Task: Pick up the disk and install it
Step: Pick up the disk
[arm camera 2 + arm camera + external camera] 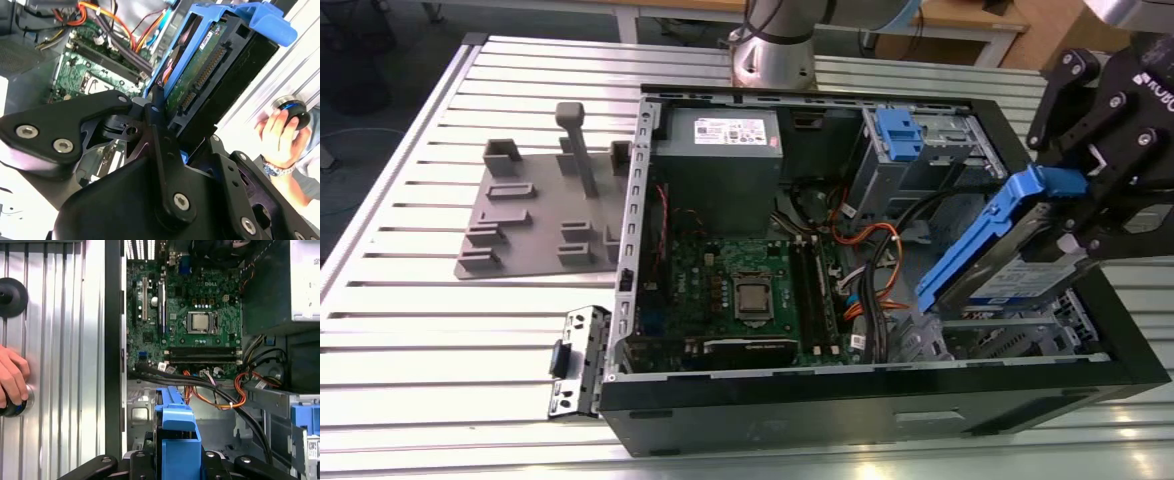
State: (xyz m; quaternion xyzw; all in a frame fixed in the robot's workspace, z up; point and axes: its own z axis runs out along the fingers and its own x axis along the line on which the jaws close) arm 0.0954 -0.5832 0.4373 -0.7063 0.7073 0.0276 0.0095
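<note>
Carry-to-install step: pincer (pixel 1083 205) is clamped on the disk (pixel 1007 265), which is held tilted in the air over the open case (pixel 854 385), at the exterior view's right, above the metal cage (pixel 987 340). Not seated yet. My read: seating calls for levelling the disk and lining its rails up with the cage. Disk: flat silver metal slab, blue plastic rails, green circuit underside with a connector row. Table (pixel 400 330): ribbed aluminium slats.
</note>
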